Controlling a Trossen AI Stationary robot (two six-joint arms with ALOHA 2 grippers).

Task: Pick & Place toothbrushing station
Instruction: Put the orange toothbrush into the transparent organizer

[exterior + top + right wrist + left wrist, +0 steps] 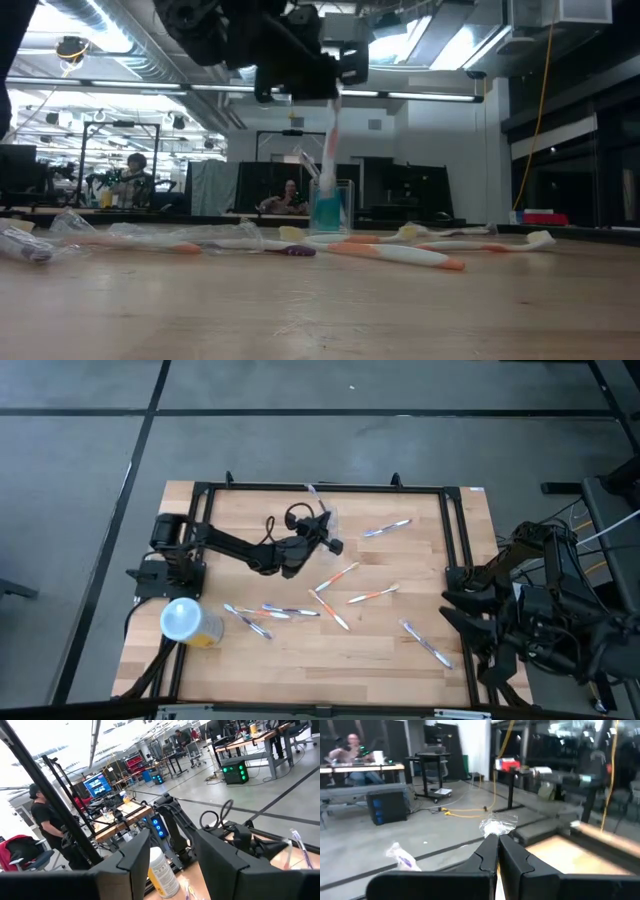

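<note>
No text or label is legible anywhere.

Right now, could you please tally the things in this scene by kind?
Toothbrushes lying loose: about 7, the left ones overlap
Toothbrush in the left pincer: 1
Clear cup: 1
Yellow tub: 1
Total: about 10

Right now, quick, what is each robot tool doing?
Left tool: shut on a toothbrush, held above the clear holder.
Right tool: open, holding nothing, waiting off the table's right edge.
</note>
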